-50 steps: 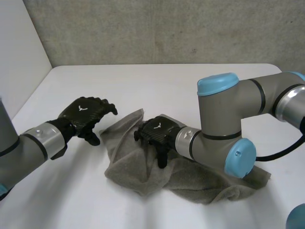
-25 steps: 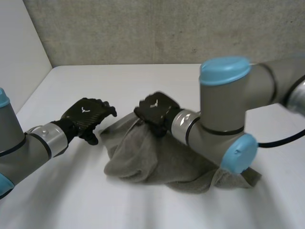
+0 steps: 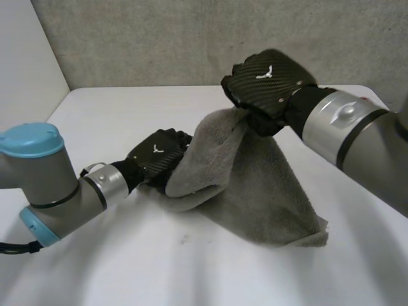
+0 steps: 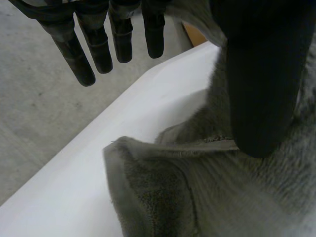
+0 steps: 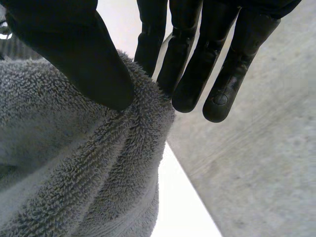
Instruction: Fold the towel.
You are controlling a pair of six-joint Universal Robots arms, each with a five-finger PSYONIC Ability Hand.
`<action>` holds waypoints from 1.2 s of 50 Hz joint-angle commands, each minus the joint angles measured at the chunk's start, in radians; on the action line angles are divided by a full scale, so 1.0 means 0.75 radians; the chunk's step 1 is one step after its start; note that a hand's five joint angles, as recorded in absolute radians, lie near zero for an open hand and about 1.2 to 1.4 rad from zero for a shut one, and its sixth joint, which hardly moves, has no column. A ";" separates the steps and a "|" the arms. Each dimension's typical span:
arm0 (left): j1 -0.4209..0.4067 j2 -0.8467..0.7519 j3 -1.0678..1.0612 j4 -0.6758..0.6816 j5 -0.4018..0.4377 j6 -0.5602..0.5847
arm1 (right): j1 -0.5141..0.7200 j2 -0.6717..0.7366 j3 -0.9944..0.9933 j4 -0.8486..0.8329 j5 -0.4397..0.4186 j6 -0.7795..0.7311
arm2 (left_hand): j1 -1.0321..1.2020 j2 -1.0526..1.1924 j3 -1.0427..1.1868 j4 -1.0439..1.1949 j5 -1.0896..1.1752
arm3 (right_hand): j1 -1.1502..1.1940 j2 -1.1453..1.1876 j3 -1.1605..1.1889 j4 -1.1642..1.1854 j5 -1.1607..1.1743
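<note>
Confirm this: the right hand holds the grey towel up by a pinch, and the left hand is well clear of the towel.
Wrong on the left hand. The right hand does hold the grey towel up by a pinch, but the left hand is against the towel's lower edge, thumb on the cloth; the left wrist view shows it.

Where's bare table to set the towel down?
Bare table lies behind the left hand, toward the back wall, and along the near edge before the towel. The middle is crowded: right hand pinching the towel up, left hand at its edge.
</note>
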 commanded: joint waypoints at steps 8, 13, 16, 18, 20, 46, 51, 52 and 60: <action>-0.019 -0.058 0.170 0.008 -0.056 -0.008 | -0.170 -0.053 -0.012 -0.106 0.019 -0.085 | 1.449 1.455 1.454 1.455 1.457 | 0.599 0.295 0.284 0.273 0.374; -0.025 -0.040 0.344 0.018 -0.221 -0.035 | -0.170 0.033 -0.068 -0.333 0.103 -0.097 | 1.449 1.455 1.454 1.455 1.457 | 0.599 0.295 0.284 0.273 0.374; -0.035 -0.009 0.516 0.065 -0.409 -0.116 | -0.153 0.082 -0.108 -0.538 0.220 -0.087 | 1.449 1.455 1.454 1.455 1.457 | 0.599 0.295 0.284 0.273 0.374; -0.037 0.015 0.587 0.104 -0.499 -0.186 | -0.147 0.102 -0.125 -0.770 0.299 -0.081 | 1.449 1.455 1.454 1.455 1.457 | 0.599 0.295 0.284 0.273 0.374; -0.035 0.084 0.677 0.191 -0.628 -0.343 | -0.145 0.113 -0.115 -0.894 0.322 -0.079 | 1.449 1.455 1.454 1.455 1.457 | 0.599 0.295 0.284 0.273 0.374; -0.039 0.390 -0.460 0.255 -0.501 0.021 | -0.170 0.121 0.663 -0.422 0.175 -0.212 | 1.449 1.455 1.454 1.455 1.457 | 0.504 0.200 0.188 0.177 0.278; -0.039 0.418 -0.556 0.129 -0.504 0.096 | -0.172 0.111 0.665 -0.229 0.173 -0.191 | 1.449 1.455 1.454 1.455 1.457 | -0.102 -0.406 -0.417 -0.429 -0.328; -0.039 0.418 -0.556 0.128 -0.504 0.096 | -0.176 0.096 0.663 -0.190 0.169 -0.187 | 1.449 1.455 1.454 1.455 1.457 | -0.220 -0.524 -0.535 -0.547 -0.446; -0.035 0.563 -0.611 0.061 -0.501 0.102 | -0.296 -0.051 0.632 -0.172 0.154 -0.089 | 1.449 1.455 1.454 1.455 1.457 | -0.781 -1.084 -1.096 -1.107 -1.006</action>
